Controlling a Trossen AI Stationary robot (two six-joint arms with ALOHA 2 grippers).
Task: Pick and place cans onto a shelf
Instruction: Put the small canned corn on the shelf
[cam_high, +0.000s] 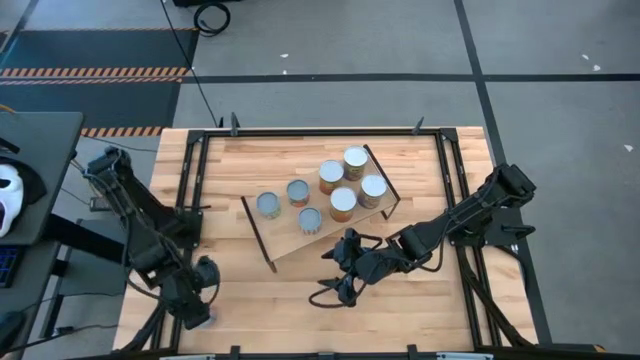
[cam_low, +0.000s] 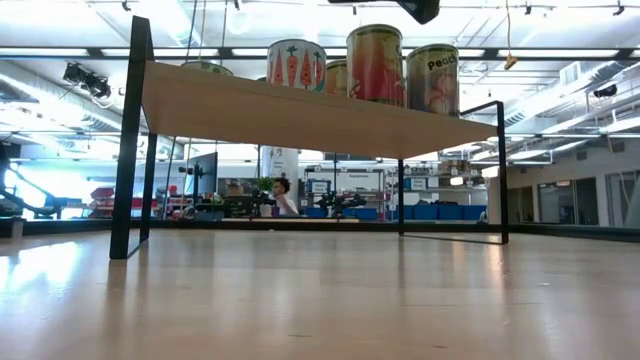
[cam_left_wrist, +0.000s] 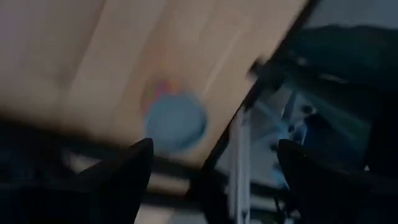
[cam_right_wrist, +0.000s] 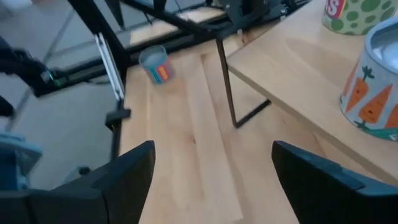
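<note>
One can (cam_low: 432, 80) on the shelf (cam_low: 300, 115) bears the word "Peach" on its label in the low view, partly cut by the can's curve. Beyond the right gripper (cam_right_wrist: 211, 165), a green-spotted can (cam_right_wrist: 357, 15) shows a red mark, perhaps a digit, too cropped to read.

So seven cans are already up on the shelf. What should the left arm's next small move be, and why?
Probably ease the left gripper forward until its open fingers straddle the last can, then close. That can stands on the table off the shelf, just ahead of those fingers and not yet between them. The right gripper hangs open and empty by the shelf's front edge.
</note>
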